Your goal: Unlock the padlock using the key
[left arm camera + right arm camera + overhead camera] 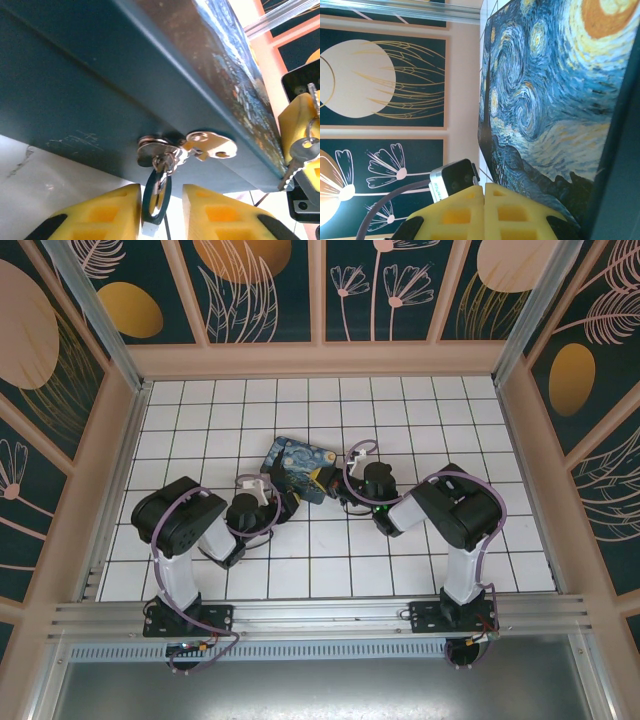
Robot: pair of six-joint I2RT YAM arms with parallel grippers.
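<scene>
A small padlock hangs from the silver hasp on the dark teal side of a box printed with a swirling blue-and-yellow night sky. From the left wrist camera we see the lock edge-on. It is a slim, dark bluish oval with a bright metal face, and its thin silvery shackle is threaded through the hasp.

The left gripper sits directly below it, with its yellow fingers on either side of the lock body and the jaws narrowly apart. The left finger looks close to touching, while a sliver of light shows at the right one, so we cannot say it has a grip.

At the right edge of the same view is the key, grey metal with a round head and a toothed blade pointing down. It appears pinched between the yellow pads of the right gripper, whose fingers meet flush in its own camera. Key and padlock lie near each other but apart, with the hasp plate between them.

From above, both arms reach to the box at the middle of the white tiled floor. There, lock and key are too small and too covered for us to pick out. We cannot make out the keyhole.
</scene>
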